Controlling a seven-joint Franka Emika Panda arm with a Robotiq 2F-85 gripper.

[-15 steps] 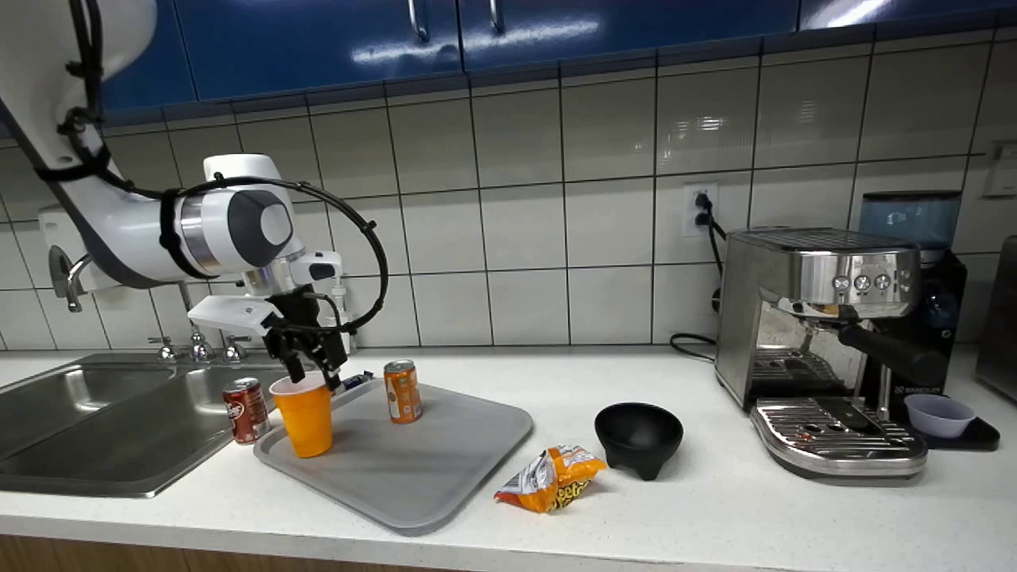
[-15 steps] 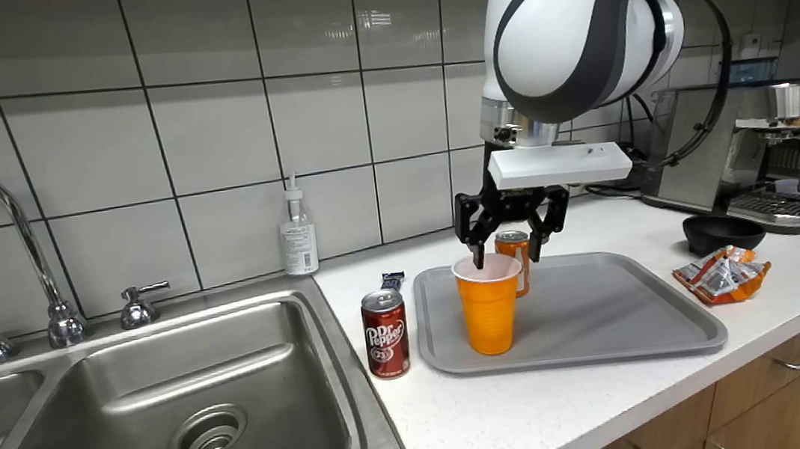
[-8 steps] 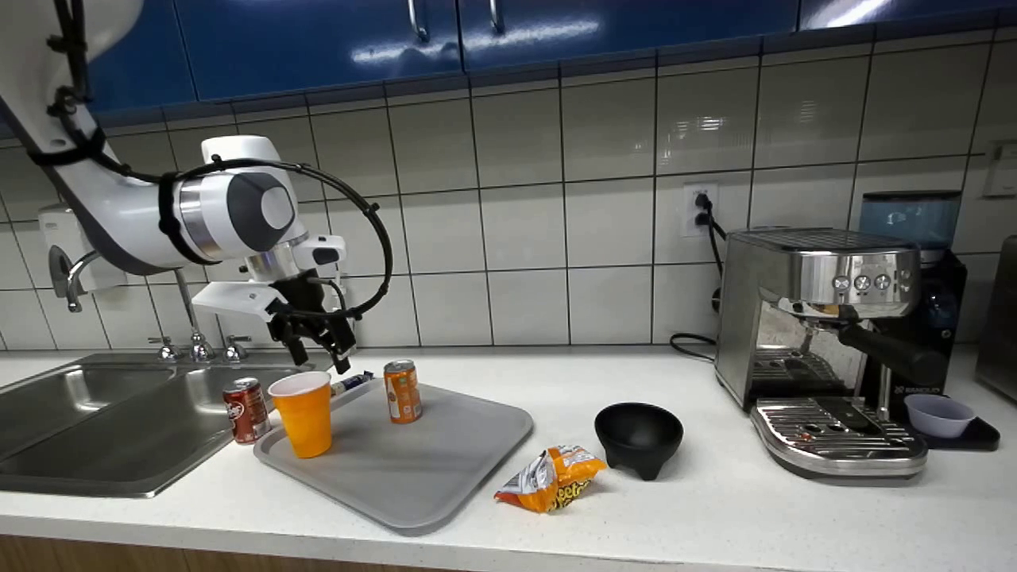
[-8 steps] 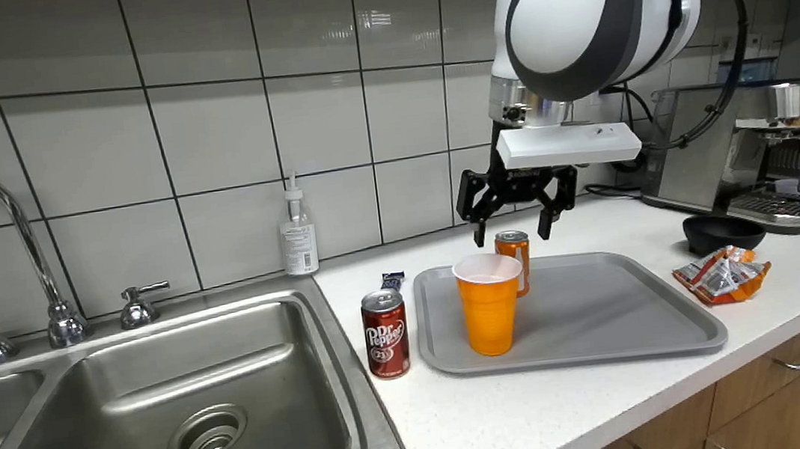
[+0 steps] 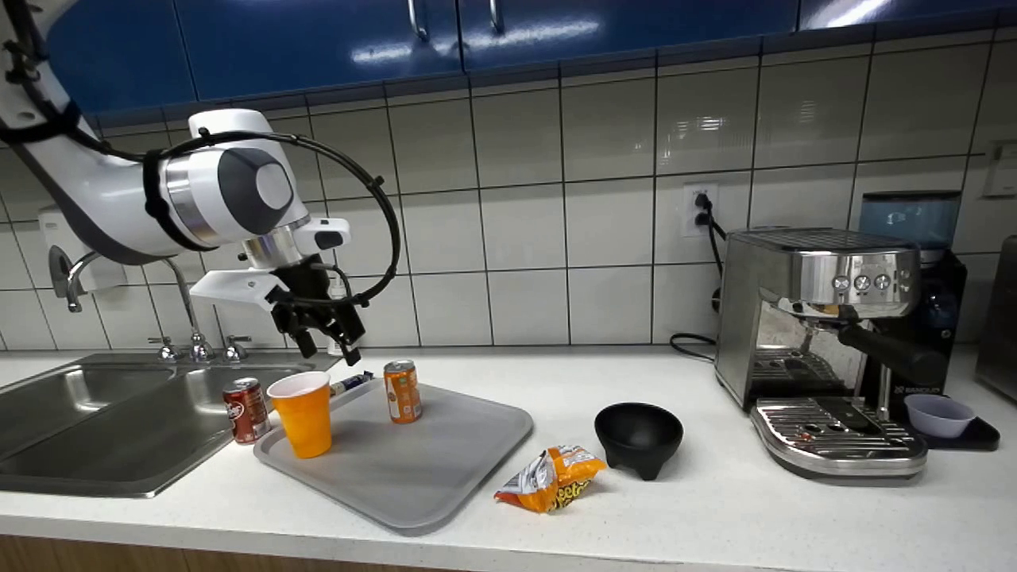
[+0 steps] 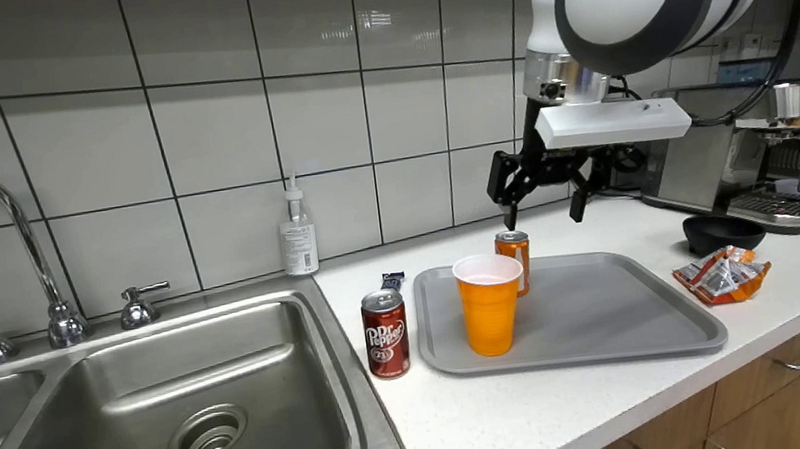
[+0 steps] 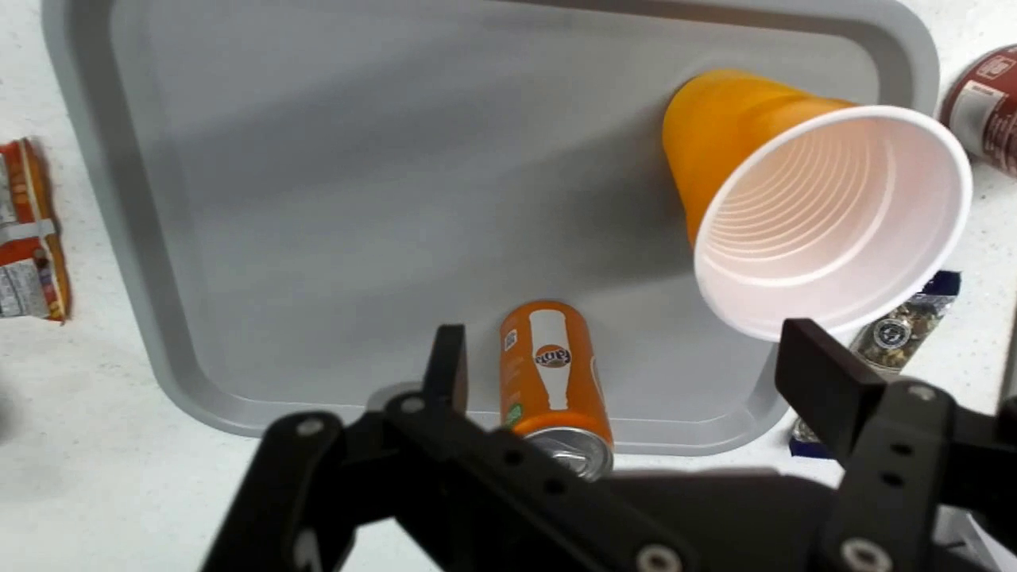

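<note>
On your tray (image 6: 606, 310), the orange cup (image 6: 490, 310) stands upright near one corner, the orange can (image 5: 403, 392) toward the back edge.

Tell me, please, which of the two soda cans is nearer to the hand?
The orange Fanta can: it stands on the gray tray, near the open hand. The red Dr Pepper can is farther off, on the counter beside the sink.

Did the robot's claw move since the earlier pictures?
Yes. In an exterior view, the claw has gone up and toward the picture's right, farther from the soap bottle, which stayed put.
</note>
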